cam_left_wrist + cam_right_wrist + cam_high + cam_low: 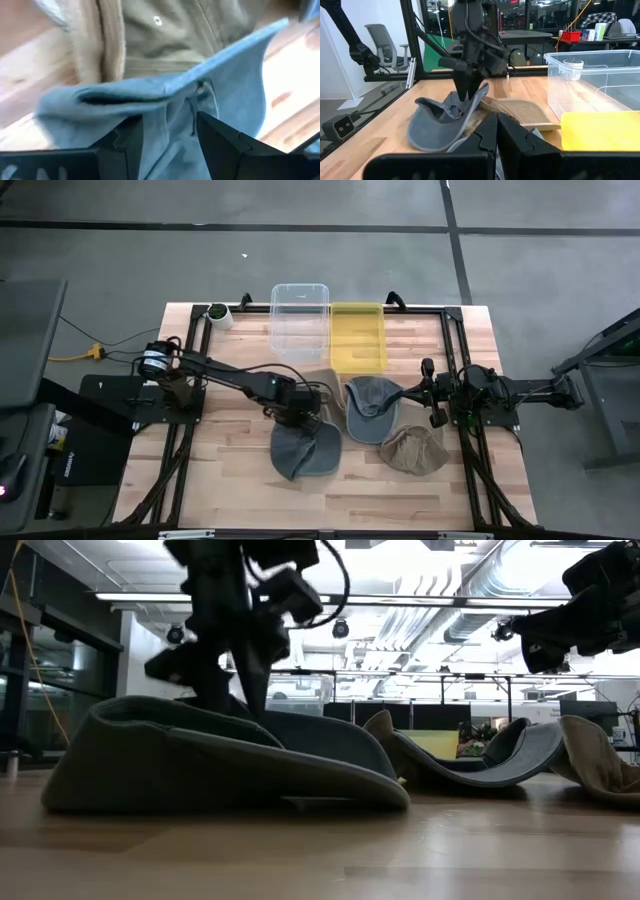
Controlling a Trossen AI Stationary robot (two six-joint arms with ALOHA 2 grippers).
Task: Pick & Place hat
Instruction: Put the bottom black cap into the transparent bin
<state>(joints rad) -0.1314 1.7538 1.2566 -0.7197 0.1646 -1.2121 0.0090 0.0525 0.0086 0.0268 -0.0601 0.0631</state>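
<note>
A blue-grey hat lies near the table's middle, toward the near edge. It also shows in the low view and the right wrist view. My left gripper comes down on it from above, part open. My right gripper hangs shut and level above the table's right side, over a grey-green cap, touching nothing. My left gripper holds its two fingers apart over the hat. The fingers point steeply down, slanting from the table's left. One edge stands raised, while the rest of the hat lies on the table.
A tan hat lies at the near right. An olive-tan hat lies just beyond the one under my left gripper. A clear bin and a yellow bin stand side by side at the far edge. A white roll sits at the far left.
</note>
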